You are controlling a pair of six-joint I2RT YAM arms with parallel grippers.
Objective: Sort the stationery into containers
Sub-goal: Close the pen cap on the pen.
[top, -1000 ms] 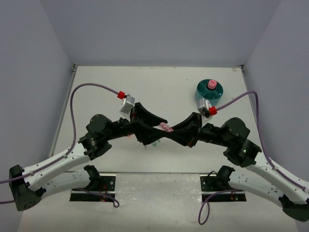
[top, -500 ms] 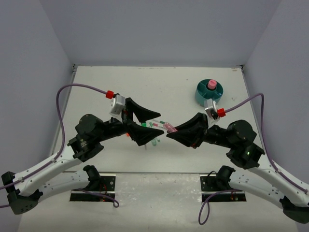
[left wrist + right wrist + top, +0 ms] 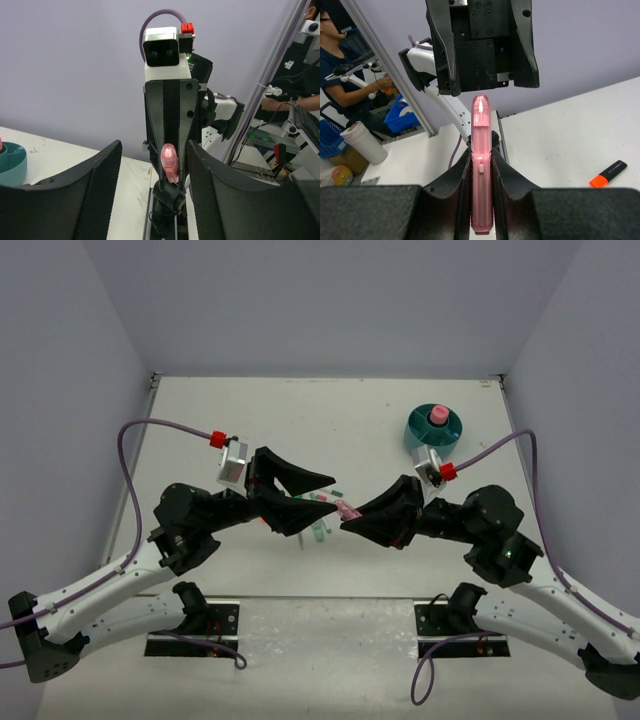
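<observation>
Draws the left gripper [image 3: 330,497] back to the left, out of the overlap with the right gripper [image 3: 350,520] seen a second ago. Leaves the pink highlighter [image 3: 347,508] pinched in the right jaws alone. Narrows the left jaws from their wide gape of half a second back, though still parted. Carries the left wrist further left. Uncovers green-tipped items [image 3: 320,532] on the table [image 3: 300,420] between the grippers. Nudges the right gripper slightly leftward after a brief retreat.
</observation>
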